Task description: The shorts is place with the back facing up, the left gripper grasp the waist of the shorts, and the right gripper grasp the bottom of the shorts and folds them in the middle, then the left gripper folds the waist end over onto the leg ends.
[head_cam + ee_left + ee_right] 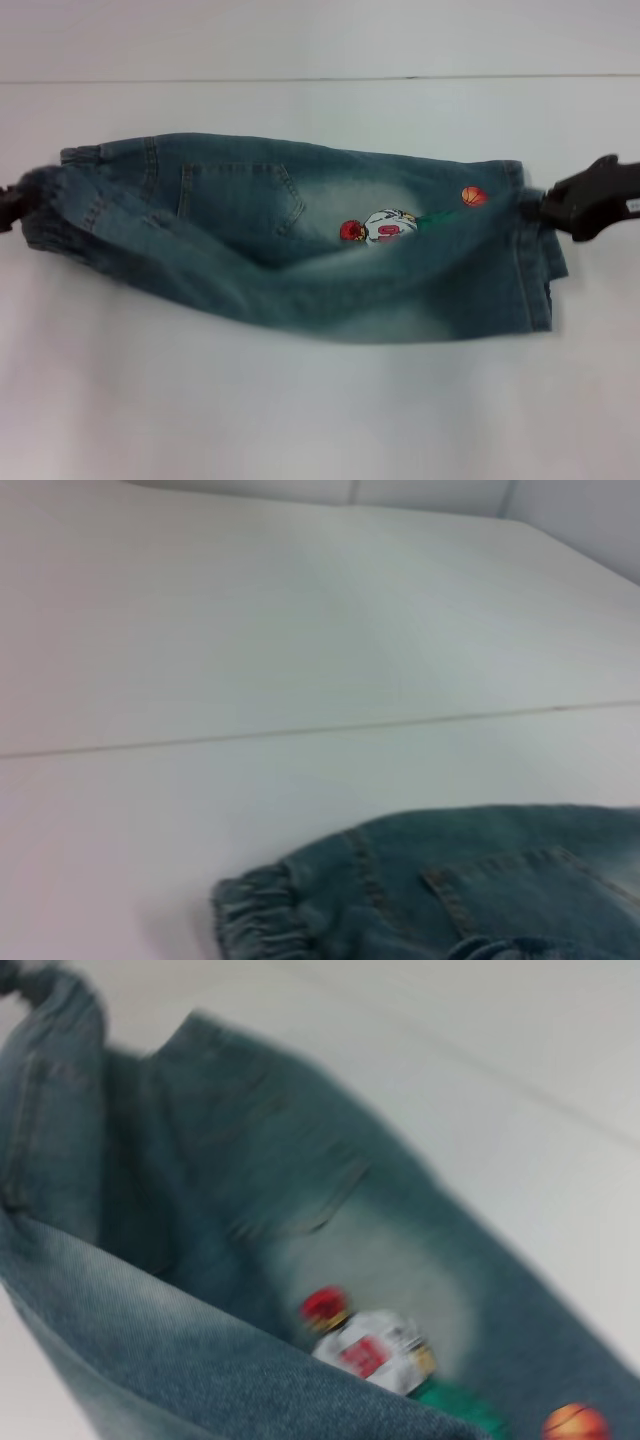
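So the denim shorts [300,240] are stretched sideways across the middle of the white table [320,420], partly doubled over lengthwise, near half lifted and sagging. The left gripper [12,205] is pinching the elastic waist [45,205] at the table's left edge, and the right gripper [560,212] is clamped on the leg hems [530,250] over at the right. A cartoon patch [385,226] and back pocket [240,200] show in the fold.
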